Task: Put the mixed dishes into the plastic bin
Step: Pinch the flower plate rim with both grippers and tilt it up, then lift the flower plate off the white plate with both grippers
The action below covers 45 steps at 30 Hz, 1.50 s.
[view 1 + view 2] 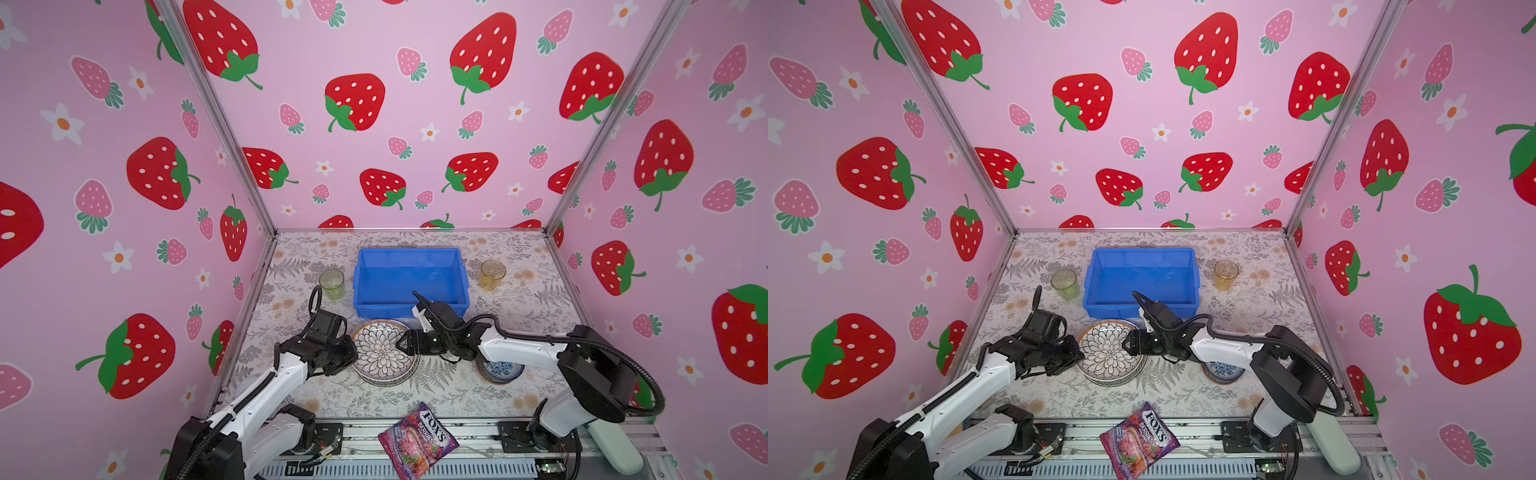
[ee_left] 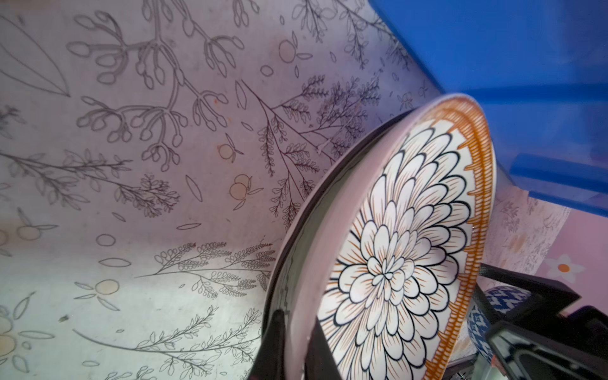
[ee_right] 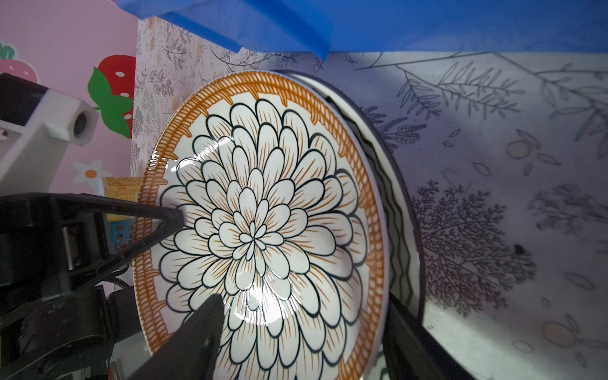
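Left gripper [image 1: 352, 354] is clamped on the left rim of the petal plate [image 1: 380, 351], which is stacked on the zigzag plate [image 3: 398, 210] just before the empty bin [image 1: 409, 254]. Right gripper [image 1: 401, 345] is held open astride the opposite rim. A two-handed pickup is judged in hand; the right jaws must be closed, then the plate lifted level over the bin wall.

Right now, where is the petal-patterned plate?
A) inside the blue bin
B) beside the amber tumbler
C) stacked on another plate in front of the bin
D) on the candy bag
C: the right wrist view shows the petal plate lying on a zigzag-rimmed plate, and in both top views the pair sits just in front of the blue bin.
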### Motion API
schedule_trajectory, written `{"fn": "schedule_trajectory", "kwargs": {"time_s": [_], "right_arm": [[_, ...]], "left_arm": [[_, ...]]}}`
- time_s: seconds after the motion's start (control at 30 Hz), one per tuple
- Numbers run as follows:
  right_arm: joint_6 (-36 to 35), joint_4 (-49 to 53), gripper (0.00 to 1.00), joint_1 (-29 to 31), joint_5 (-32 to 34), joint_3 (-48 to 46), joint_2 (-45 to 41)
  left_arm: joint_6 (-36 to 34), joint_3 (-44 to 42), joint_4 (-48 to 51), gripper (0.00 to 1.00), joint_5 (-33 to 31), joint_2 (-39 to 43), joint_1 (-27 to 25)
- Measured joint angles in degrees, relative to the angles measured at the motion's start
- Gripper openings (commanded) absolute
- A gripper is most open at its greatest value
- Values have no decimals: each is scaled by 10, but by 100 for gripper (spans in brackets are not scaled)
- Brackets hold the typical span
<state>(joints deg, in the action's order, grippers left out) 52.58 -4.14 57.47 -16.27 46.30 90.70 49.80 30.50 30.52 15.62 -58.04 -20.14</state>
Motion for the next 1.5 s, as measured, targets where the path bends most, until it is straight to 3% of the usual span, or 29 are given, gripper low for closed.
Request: {"fn": "schedule_trajectory", "kwargs": {"time_s": [0.1, 0.53, 0.97, 1.23, 1.5], "right_arm": [[0, 4, 76, -1, 1, 0, 0], [-4, 14, 77, -1, -4, 7, 0], [-10, 59, 85, 4, -5, 23, -51], [-14, 138, 89, -14, 10, 56, -106], [-34, 237, 90, -73, 32, 113, -163]], "left_arm": [[0, 3, -2, 0, 3, 6, 0], [0, 1, 9, 0, -1, 37, -3], [28, -19, 9, 0, 24, 119, -9], [28, -19, 12, 0, 45, 148, -11], [24, -15, 30, 0, 65, 149, -13]]}}
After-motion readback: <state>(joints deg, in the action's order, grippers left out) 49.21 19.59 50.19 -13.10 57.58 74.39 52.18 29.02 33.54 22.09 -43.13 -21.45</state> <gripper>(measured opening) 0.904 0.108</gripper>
